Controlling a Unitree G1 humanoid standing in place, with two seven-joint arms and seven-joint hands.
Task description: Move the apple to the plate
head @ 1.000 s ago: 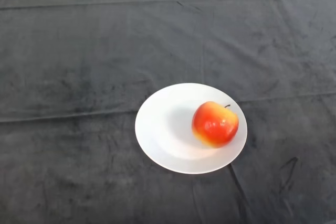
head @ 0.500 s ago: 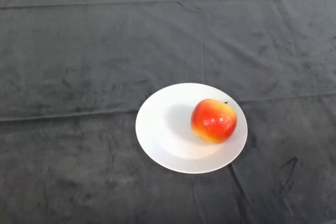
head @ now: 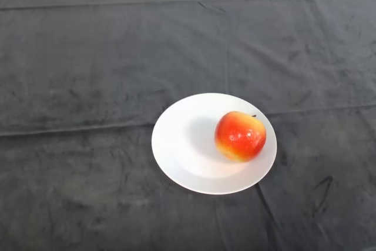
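Currently the apple [head: 240, 136] rests on the white plate [head: 182, 145], right of the plate's centre, stem tilted upper right. Plate sits on the dark-clothed desk [head: 88, 74]. Hand state cannot be determined.

Both arms out of view

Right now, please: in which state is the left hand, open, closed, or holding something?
Left hand: not in view, so it cannot be told. The apple lies on the plate.
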